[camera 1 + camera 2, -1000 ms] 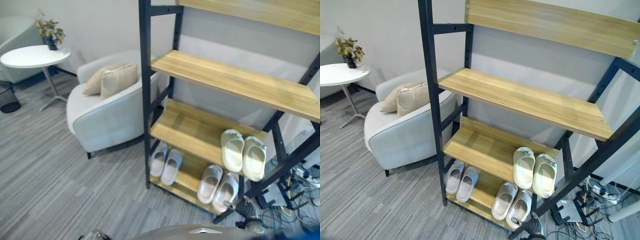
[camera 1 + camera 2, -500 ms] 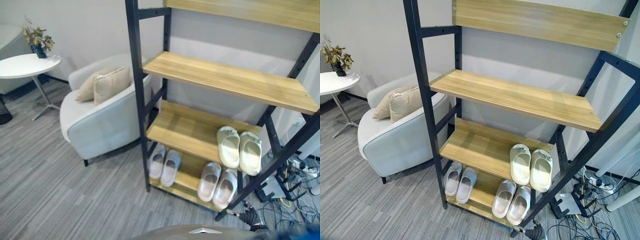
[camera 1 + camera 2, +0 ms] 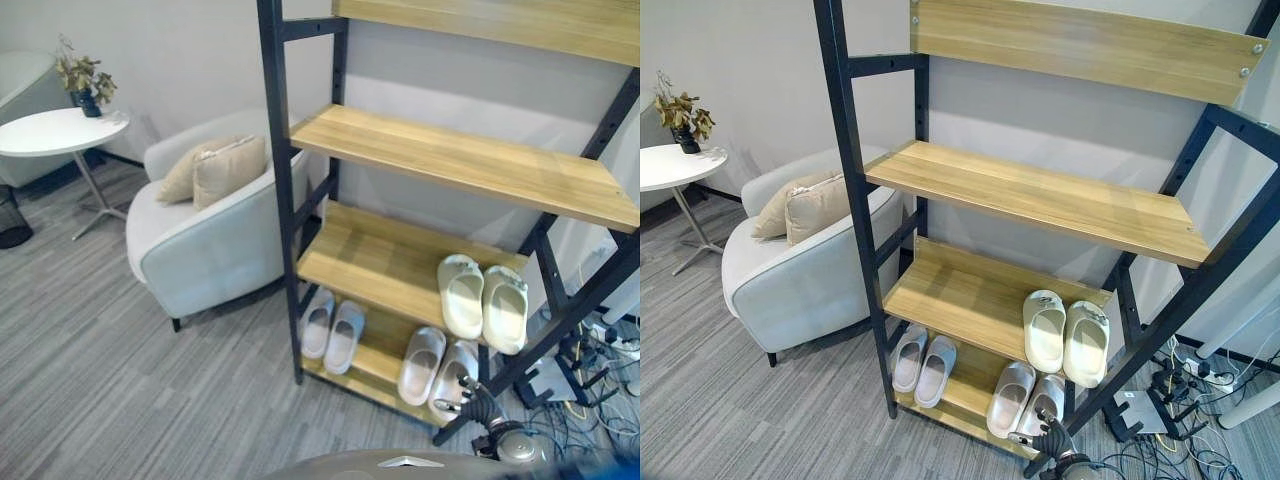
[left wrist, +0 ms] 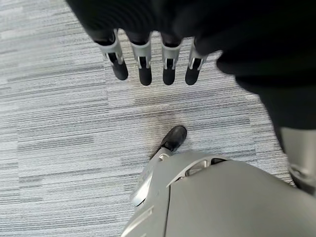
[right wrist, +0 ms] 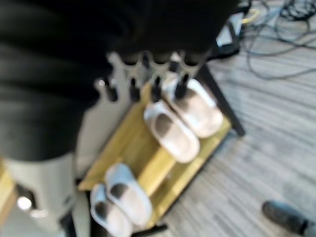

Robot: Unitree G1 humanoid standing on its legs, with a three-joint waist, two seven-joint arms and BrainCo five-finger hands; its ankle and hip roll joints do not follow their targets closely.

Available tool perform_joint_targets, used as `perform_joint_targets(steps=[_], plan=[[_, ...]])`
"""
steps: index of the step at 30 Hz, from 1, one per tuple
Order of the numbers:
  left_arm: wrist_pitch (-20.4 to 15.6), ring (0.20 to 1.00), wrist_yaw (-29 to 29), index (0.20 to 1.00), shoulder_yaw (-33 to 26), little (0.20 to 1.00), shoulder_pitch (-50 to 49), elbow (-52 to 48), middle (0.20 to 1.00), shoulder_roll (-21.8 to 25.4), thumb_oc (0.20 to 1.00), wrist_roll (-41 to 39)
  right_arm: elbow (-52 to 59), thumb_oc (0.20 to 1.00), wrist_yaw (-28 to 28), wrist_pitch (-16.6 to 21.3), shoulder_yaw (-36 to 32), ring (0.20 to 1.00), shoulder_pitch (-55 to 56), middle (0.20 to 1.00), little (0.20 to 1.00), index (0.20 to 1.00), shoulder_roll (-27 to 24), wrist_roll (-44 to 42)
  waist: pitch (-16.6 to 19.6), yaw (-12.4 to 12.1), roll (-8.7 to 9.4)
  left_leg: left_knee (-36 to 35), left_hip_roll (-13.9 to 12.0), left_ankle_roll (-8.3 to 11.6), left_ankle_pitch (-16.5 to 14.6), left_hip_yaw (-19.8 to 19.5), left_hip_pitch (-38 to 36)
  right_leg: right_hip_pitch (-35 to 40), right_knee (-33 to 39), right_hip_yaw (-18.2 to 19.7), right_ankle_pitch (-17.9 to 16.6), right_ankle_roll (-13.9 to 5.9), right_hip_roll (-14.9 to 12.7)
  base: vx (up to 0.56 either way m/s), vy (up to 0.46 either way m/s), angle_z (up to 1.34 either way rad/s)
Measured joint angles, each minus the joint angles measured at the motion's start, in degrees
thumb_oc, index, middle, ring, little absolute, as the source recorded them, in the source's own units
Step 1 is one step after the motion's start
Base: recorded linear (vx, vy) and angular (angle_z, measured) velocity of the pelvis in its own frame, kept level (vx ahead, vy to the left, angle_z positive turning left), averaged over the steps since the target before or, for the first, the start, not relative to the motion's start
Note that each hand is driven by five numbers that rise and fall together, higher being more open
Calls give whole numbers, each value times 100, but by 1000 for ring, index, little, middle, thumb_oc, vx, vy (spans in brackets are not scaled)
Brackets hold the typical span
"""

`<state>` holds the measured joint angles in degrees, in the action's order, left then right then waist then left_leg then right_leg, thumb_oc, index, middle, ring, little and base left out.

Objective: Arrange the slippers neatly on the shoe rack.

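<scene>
Shoe rack point(image 3: 420, 150): black metal frame with pale wooden plank shelves, set against a light wall; the upper shelves are bare.
Cream slippers point(image 3: 484, 300): 1 thick, rounded pair is placed side by side at the right end of the second shelf from the floor, toes toward the wall, heels near the front edge; open wood is left to their left.
Pinkish slippers point(image 3: 438, 366): 1 pair is seen on the bottom shelf's right, heels over the near edge.
Grey slippers point(image 3: 333, 329): 1 pair is seen on the bottom shelf's left, close to the frame post.
Right hand point(image 3: 1053, 438): held low, just near the rack's bottom right corner, beside the pinkish pair; in its wrist view the fingers point(image 5: 155, 91) are seen straight and spread, holding nothing.
Left hand point(image 4: 148, 54): hung over the floor, fingers straight and apart, nothing held.
Floor point(image 3: 110, 370): grey striped carpet, wide open to the left of the rack.
Armchair point(image 3: 215, 235): pale upholstery, 2 beige cushions, close to the rack's left post.
Round table point(image 3: 60, 130): white, far left, with a potted plant point(image 3: 85, 80).
</scene>
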<state>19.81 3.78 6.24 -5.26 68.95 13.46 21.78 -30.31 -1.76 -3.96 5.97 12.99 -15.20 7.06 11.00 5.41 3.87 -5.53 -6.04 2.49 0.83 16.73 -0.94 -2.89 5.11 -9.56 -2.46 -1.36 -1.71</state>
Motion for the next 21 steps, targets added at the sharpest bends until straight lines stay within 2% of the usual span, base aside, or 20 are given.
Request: perform_joint_targets(steps=[10, 18, 21], plan=[[-58, 1000, 12, 1000, -6, 1000, 54, 196, 1000, 3, 1000, -98, 204, 1000, 29, -108, -6, 1000, -196, 1000, 1000, 1000, -175, 237, 27, -15, -17, 0, 9, -1, -1, -75, 25, 16, 0, -75, 23, -21, -14, 2, 0, 3], [276, 1000, 235, 1000, -57, 1000, -108, -298, 1000, -9, 1000, -60, 230, 1000, -35, -206, -83, 1000, -369, 1000, 1000, 1000, -174, 277, 84, -34, -92, 1, 23, -1, 12, -193, 110, -8, 0, -200, 20, -3, -33, 3, 1, 7], [608, 1000, 484, 1000, -78, 1000, -270, -945, 1000, -10, 1000, 72, 223, 1000, -29, -206, -115, 1000, -475, 1000, 1000, 1000, -185, 284, 79, -83, -99, 1, 22, -1, 12, -213, 137, -24, 1, -221, 28, -15, -33, 4, -6, 2]])
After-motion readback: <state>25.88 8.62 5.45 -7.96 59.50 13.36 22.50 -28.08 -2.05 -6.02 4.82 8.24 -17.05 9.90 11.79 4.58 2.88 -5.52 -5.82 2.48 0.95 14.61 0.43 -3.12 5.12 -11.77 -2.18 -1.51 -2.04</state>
